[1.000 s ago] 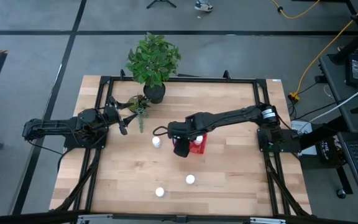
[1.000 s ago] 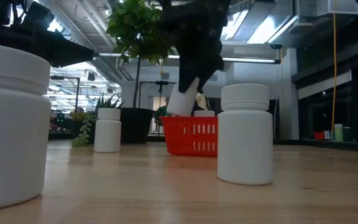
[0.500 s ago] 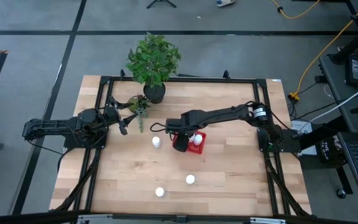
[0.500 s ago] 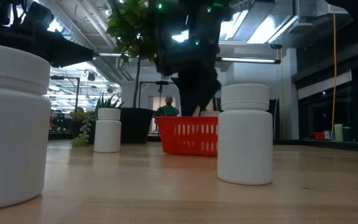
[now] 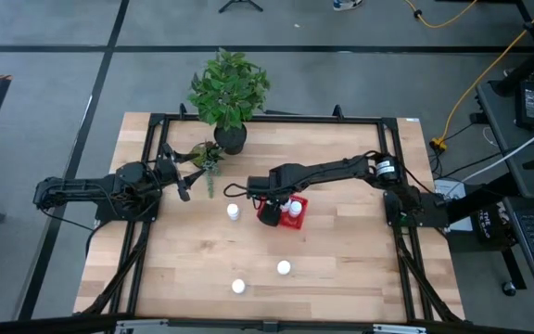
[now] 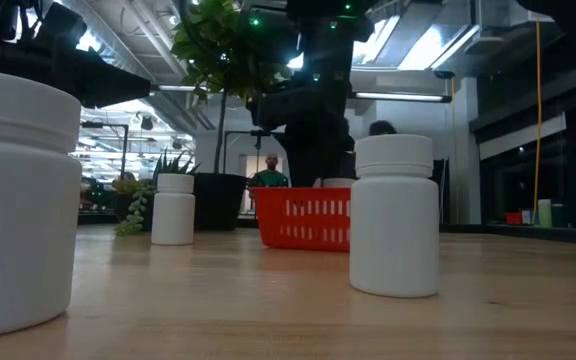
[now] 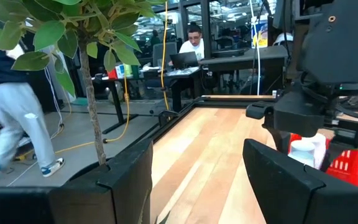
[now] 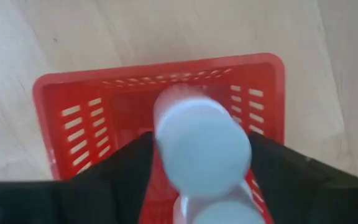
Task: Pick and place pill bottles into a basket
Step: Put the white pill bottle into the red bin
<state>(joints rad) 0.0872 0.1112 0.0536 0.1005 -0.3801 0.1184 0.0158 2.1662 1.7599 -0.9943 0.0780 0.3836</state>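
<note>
The red basket [image 5: 290, 218] stands mid-table; it also shows in the right wrist view [image 8: 160, 74] and the low view [image 6: 306, 218]. My right gripper [image 5: 269, 209] is over its left part, opening around a white pill bottle [image 8: 201, 146]. Another bottle [image 8: 222, 211] stands in the basket beside it. Three bottles stand upright on the table: one left of the basket [image 5: 234, 211] and two near the front [image 5: 284, 268] [image 5: 238, 287]. My left gripper [image 5: 185, 181] waits open and empty at the far left, by the plants. My right gripper is letting go of the bottle between its two fingers [image 8: 114, 177], one on each side of the body below the cap [image 8: 166, 134]. The fingers come from above, pointing down. The bottle stands upright inside the basket; I cannot tell whether its bottom rests on the basket's floor.
A black pot with a leafy plant [image 5: 231, 139] stands at the far edge, a small succulent [image 5: 207, 158] beside it near my left gripper. In the low view a bottle [image 6: 18, 200] stands very close to the camera and another [image 6: 395, 215] is in front of the basket.
My right gripper has gone a little toward the far edge and down over the basket. The bottle, tilted and above the basket's rim a second ago, now stands upright down inside the basket.
</note>
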